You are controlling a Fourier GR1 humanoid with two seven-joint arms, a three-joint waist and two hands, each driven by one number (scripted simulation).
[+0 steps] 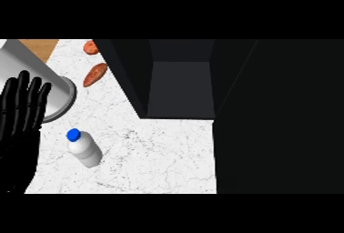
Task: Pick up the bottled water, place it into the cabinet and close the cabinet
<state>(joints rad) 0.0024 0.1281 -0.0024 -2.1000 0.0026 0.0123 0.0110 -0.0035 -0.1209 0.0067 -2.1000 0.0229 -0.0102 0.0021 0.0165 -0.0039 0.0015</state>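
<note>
bottled water [85,151] on white desk [161,154], apparently upright, blue cap on, just beside left hand [23,118], not touching. hand flat, fingers straight, holding nothing. open cabinet [178,86] beyond. bottle likely light, smooth, slippery plastic; best gripped round mid-body. right hand unseen.

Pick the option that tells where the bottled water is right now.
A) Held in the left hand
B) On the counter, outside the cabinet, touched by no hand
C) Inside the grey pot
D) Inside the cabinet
B: the bottled water, blue cap showing, sits on the white counter in front of the open cabinet. The left hand rests open at the view's left edge, with a gap between it and the bottle.
</note>
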